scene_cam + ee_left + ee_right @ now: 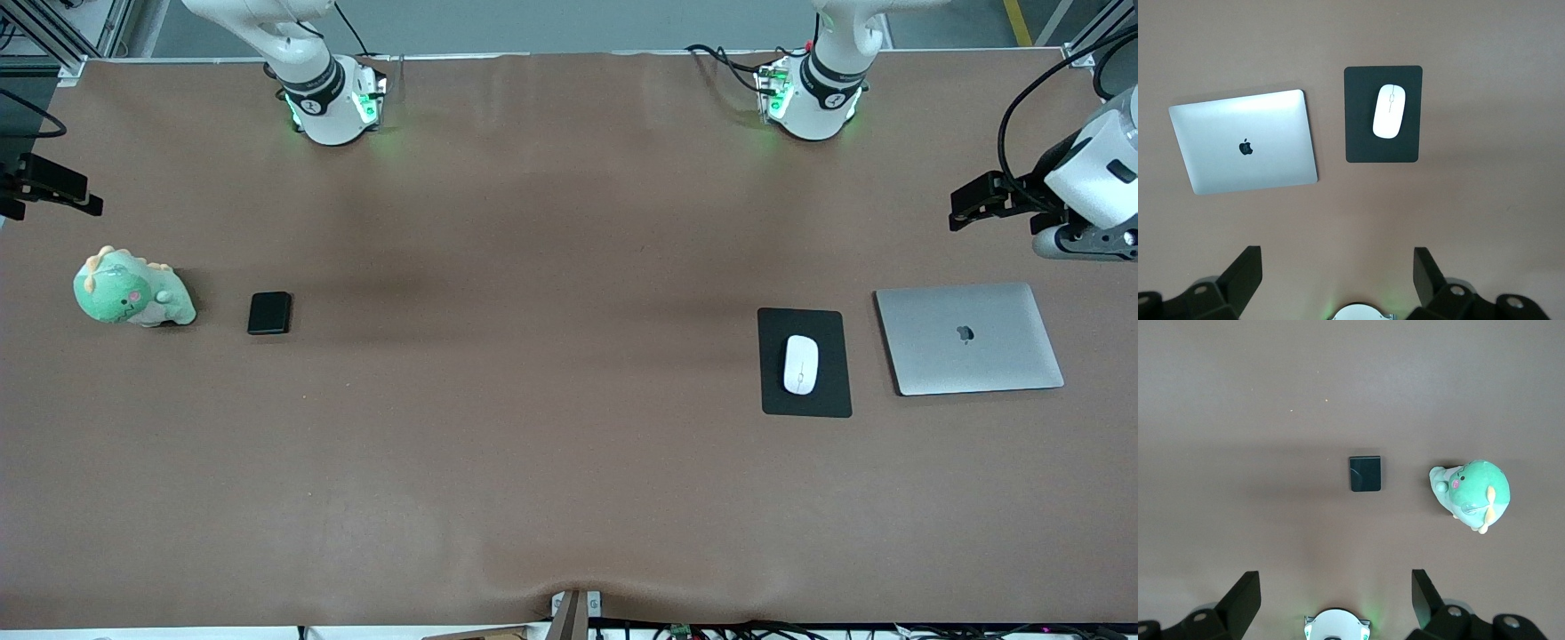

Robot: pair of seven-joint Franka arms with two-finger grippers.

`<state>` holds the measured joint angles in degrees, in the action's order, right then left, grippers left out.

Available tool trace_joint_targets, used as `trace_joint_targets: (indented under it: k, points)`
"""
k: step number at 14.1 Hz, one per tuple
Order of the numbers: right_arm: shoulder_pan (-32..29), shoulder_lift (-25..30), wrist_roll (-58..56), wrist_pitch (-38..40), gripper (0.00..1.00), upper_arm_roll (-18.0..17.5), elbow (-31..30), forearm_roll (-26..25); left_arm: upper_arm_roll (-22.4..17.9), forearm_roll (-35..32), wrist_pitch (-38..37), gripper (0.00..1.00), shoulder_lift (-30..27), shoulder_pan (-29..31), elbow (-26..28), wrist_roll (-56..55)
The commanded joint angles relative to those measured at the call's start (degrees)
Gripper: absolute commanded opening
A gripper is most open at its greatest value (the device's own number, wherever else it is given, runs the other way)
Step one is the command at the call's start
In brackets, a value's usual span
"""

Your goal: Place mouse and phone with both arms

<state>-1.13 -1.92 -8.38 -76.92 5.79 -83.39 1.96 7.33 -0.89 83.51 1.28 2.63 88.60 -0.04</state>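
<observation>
The glossy white oval mouse [800, 364] is seen lying on the flat black mouse pad [804, 402], beside the closed silver laptop [969, 338]. The small black rectangular phone [269, 313] rests on the brown desk [533, 444], beside a green plush dinosaur [132, 290]. The left end effector [1338, 277] is held spread, high over the desk; the right end effector [1336, 597] likewise, empty.

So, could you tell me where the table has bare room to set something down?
The wide brown stretch between the small black phone and the black mouse pad is bare. It is crowded where pad and grey laptop sit side by side.
</observation>
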Motion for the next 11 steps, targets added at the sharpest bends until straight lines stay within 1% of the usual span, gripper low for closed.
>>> trace_joint_targets:
  k: [1,6,11]
  points:
    - [-0.01,6.56,0.82,-4.46,1.0,-0.78,-8.87,-1.25,0.14,0.01,-0.1,1.0,0.48,0.45,-1.23,1.09]
    - [-0.1,5.96,0.38,-4.29,1.0,-0.6,-7.23,-1.43,0.14,-0.43,0.25,1.0,0.48,0.45,-1.23,1.09]
    - [1.13,5.87,0.12,-3.94,1.0,-0.51,-6.96,-1.43,0.14,-0.69,0.69,1.0,0.48,0.36,-1.23,1.09]
